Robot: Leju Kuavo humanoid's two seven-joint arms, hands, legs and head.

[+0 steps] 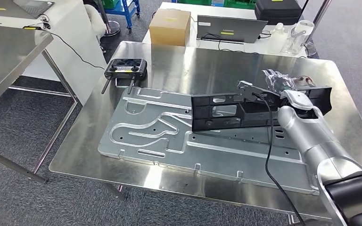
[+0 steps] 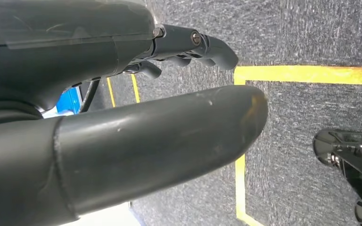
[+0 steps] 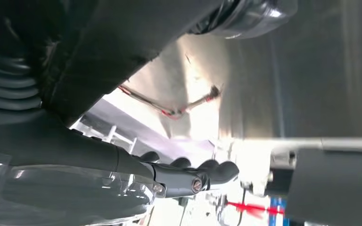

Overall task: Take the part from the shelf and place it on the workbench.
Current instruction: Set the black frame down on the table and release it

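Part: black frame, held by right hand, low over pressed plate on bench.
Long axis: runs leftward from fingers.
Left hand: hanging, fingers empty, apart.

Head view: bright, even overhead light, sharp focus | steel workbench throws soft glare toward 12 o'clock, faint shadow under the black part | left wrist: well lit, left hand fairly sharp close up | right wrist: blown-out glare at centre toward 6 o'clock, right hand dark and soft
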